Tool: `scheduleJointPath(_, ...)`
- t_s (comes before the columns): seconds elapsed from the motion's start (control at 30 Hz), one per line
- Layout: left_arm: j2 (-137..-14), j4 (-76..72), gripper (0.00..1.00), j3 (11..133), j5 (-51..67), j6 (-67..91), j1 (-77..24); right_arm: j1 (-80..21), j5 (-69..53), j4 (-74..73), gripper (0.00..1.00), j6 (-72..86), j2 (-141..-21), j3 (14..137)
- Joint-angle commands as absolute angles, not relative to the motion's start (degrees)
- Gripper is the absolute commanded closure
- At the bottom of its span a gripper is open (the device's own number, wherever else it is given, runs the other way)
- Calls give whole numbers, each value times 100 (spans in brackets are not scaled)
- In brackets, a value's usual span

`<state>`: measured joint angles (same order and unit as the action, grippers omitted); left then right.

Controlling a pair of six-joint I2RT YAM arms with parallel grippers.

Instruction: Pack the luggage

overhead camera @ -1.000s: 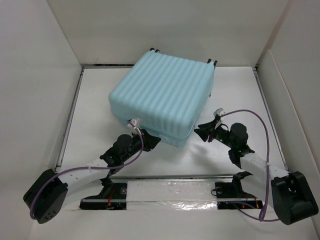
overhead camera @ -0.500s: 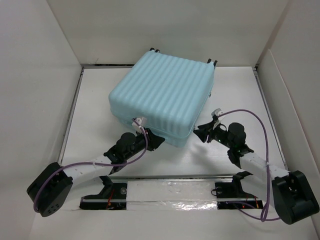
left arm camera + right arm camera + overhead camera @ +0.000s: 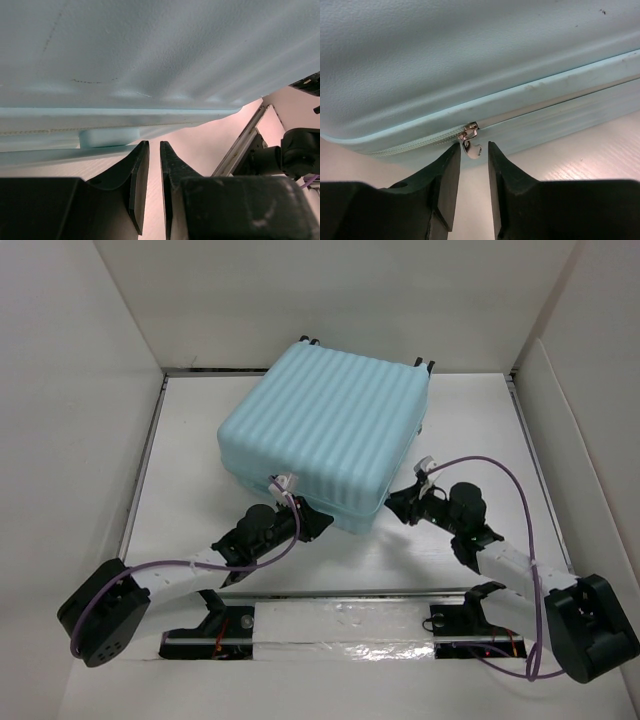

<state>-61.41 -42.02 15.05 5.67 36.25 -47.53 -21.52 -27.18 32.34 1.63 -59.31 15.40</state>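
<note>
We are seeing the zipper pull (image 3: 469,143) on the near-right seam of the closed luggage (image 3: 325,435), flat on the desk (image 3: 470,420), sitting just ahead of the right gripper (image 3: 473,154), slightly open and empty, while the left gripper (image 3: 154,150), nearly closed and empty, is hovering at the luggage's near side.

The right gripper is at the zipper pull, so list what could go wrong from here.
1. The zipper pull is small and sits only at the tips of the right gripper; closing could miss it or slip off it.
2. The luggage lies unheld on the table; a tug along the seam might drag it, since the left gripper grips nothing.
</note>
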Motion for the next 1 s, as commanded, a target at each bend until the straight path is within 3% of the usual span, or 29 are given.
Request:
scheduleJointPath(0.0, -6187, -4614, 88, 1731, 633, 3577, -4772, -2241, -2409, 3603, 69, -114, -6011, 1889)
scheduleJointPath(0.03, -6196, -4623, 88, 1731, 642, 3577, -4772, -2293, -2382, 3638, 75, -114, -6055, 1898)
scheduleJointPath(0.37, -6267, -4790, 88, 1767, 729, 3560, -4772, -2803, -1565, 3920, 100, -62, -5854, 1732)
scheduleJointPath(0.77, -7057, -5590, 88, 2285, 53, 3568, -4957, -5042, -422, 680, 100, 1518, -4106, 1661)
scheduleJointPath(0.97, -7523, -5897, 88, 2557, -193, 3647, -5009, -6150, -695, 141, 100, 2029, -4411, 2135)
